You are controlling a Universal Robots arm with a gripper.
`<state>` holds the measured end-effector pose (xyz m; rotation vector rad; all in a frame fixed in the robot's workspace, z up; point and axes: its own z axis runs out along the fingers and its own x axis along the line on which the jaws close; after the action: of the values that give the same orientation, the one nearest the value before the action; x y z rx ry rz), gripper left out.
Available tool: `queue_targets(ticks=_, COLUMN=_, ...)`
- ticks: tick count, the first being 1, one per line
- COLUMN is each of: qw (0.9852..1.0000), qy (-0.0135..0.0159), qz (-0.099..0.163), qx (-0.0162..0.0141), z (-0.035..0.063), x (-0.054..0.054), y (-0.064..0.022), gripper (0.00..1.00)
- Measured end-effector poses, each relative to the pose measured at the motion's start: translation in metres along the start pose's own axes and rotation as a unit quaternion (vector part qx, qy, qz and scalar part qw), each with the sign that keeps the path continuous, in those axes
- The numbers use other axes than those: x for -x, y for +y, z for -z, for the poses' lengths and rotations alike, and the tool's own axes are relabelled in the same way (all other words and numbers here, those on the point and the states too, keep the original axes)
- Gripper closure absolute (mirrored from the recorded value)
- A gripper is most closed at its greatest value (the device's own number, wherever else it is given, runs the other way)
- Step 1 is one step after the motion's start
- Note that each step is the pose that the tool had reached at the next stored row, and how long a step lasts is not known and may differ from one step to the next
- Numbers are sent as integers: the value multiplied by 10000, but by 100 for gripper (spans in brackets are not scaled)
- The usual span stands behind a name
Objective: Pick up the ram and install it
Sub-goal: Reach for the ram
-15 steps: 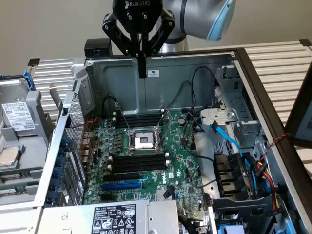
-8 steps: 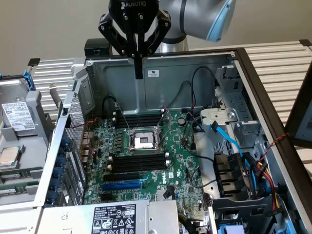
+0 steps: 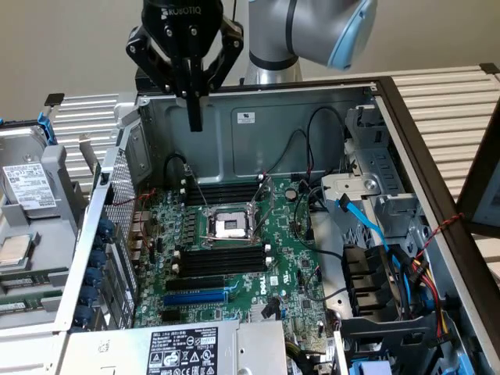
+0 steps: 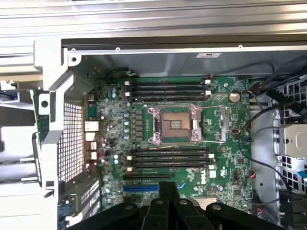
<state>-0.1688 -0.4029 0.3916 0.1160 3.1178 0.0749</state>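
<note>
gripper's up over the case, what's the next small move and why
Probably open up: the gripper hangs shut and empty above the case, and the memory slots look bare, so nothing has been grasped yet.

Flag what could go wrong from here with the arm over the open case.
The shut jaws hang above the motherboard; a descent might clip its parts. Black cables hang near the upper memory slots and could snag. The bare CPU socket lies between slot banks; a stray touch may damage it.
</note>
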Motion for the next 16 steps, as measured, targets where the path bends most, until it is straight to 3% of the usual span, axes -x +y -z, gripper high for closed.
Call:
queue_targets(ticks=4, qw=10000, qy=3, qz=0, qx=0, z=-4, x=-179, y=-34, gripper=90)
queue_targets(ticks=16, qw=9999, qy=105, qz=-5, qx=-8, z=-74, x=-727, y=-99, gripper=90)
